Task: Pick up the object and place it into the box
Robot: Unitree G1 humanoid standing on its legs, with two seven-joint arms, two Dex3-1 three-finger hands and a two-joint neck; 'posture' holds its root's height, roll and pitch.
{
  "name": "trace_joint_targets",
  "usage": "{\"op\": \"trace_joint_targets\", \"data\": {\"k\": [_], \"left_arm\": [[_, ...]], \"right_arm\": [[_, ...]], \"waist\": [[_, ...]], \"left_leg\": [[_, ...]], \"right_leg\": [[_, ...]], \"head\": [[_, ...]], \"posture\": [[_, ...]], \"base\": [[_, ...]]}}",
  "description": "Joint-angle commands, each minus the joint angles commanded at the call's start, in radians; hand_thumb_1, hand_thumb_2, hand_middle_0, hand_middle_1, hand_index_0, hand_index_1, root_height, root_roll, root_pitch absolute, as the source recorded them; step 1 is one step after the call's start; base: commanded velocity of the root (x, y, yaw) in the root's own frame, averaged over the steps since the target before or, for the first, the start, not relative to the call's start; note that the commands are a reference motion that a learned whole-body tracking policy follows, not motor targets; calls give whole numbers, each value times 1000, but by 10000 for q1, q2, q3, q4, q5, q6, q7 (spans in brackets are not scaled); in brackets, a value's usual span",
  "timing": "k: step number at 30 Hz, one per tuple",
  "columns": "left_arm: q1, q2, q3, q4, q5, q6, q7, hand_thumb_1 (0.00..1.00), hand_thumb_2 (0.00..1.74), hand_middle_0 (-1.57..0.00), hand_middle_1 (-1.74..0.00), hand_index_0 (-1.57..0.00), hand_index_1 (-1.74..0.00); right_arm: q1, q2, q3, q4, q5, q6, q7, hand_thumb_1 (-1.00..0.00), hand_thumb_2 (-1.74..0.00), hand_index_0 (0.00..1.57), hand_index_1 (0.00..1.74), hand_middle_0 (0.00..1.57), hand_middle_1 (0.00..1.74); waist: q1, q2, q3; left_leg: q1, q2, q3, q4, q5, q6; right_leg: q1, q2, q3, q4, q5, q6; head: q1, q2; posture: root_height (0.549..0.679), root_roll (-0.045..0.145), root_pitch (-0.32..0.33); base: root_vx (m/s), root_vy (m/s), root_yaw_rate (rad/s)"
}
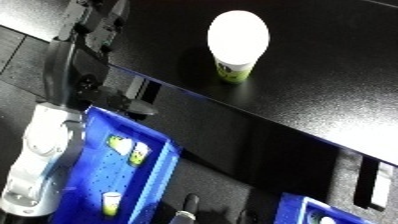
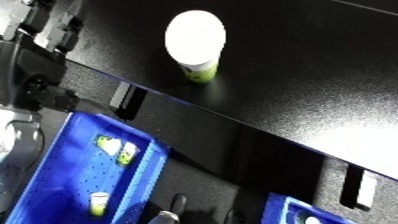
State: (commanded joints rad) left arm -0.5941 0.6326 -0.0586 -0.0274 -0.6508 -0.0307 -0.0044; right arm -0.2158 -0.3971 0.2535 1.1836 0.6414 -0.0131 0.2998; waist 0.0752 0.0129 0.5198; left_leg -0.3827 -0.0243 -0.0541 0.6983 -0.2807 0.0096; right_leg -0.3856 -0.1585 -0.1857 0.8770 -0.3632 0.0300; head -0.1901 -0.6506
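I saw the paper cup (image 1: 237,43) standing upright on the black table (image 1: 338,90), its long axis vertical, its white mouth facing my camera and its green-printed base on the tabletop, a short way in from the near edge. Below the table edge sat the blue bin (image 1: 160,170), with three small white-and-green cups (image 1: 127,148) lying inside. My left forearm (image 1: 44,160) ran up the left side over the bin. The left hand (image 1: 84,30) reached over the table's near edge at the left of my view, dark against dark, so I could not tell whether its fingers were open or curled. A second blue bin (image 1: 306,212) was cut off at the bottom edge.
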Motion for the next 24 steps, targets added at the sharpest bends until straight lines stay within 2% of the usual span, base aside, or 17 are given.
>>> {"op": "trace_joint_targets", "data": {"k": [5,14,24], "left_arm": [[-593,2,-686,426,84,279,246,0,0,0,0,0,0],[-1747,-371,-1880,1397,201,748,617,0,0,0,0,0,0],[-2701,-736,-2712,2228,288,965,845,0,0,0,0,0,0]], "right_arm": [[-145,-46,130,8,66,102,-3,0,0,0,0,0,0],[-464,-18,367,-70,115,339,-137,0,0,0,0,0,0],[-648,43,507,-126,216,525,-234,0,0,0,0,0,0]], "waist": [[-151,-23,2],[-469,-167,2],[-752,-307,2]], "left_leg": [[-159,35,105,180,-66,37],[-394,116,305,460,-204,120],[-603,185,468,708,-363,212]], "right_leg": [[-208,31,111,93,44,24],[-596,94,299,243,136,107],[-941,140,438,390,179,158]], "head": [[-62,235],[-347,676],[-692,834]], "posture": [[628,23,-49],[625,18,-37],[623,15,-26]], "base": [[31,16,-69],[30,14,-88],[17,4,-60]]}}
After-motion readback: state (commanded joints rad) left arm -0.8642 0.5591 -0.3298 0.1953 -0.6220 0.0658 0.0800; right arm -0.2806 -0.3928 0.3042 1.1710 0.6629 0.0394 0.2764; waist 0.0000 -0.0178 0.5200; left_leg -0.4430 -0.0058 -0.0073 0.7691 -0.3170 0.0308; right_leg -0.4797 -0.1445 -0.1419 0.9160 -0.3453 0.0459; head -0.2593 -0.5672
